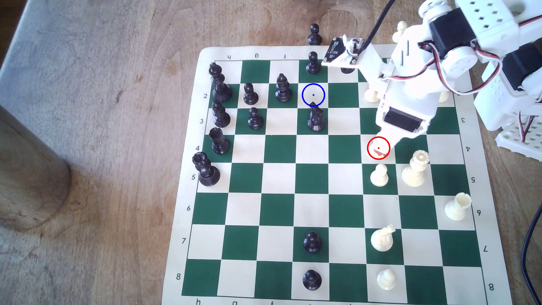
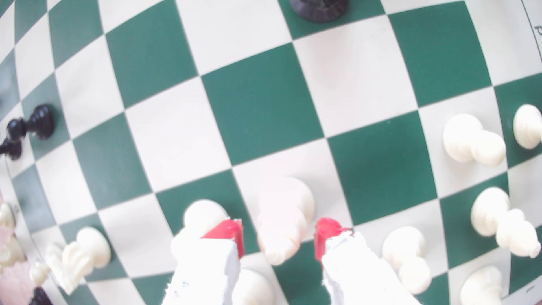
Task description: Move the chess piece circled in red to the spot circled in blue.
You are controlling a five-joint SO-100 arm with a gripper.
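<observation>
The cream bishop (image 2: 283,218) stands on the red-ringed cream square, at about three o'clock from the board's centre in the exterior view, largely hidden there under the arm's wrist. In the wrist view it rises between the two red-padded fingertips (image 2: 230,234) of the gripper (image 2: 280,239); the jaws stand apart, one pad to each side, with a visible gap on both flanks, so nothing is clamped yet. Neighbours crowd it: a cream pawn (image 1: 379,175) on the next square at six o'clock in the exterior view, and a cream queen (image 1: 415,170) just beside that. The blue-ringed spot (image 1: 313,94) lies at about ten o'clock from the bishop, well apart, a bare cream square with a black knight (image 1: 316,118) immediately at its six o'clock and a black bishop (image 1: 283,88) at its nine. Judged handling: moulded plastic, light, rigid, smooth and likely slick, top-heavy enough to tip from its round base if nudged off-centre. The tapered head would squirt out of a pinch; the slim body below the collar looks the safer hold, pads square on. A high carry seems needed to clear the knight.
</observation>
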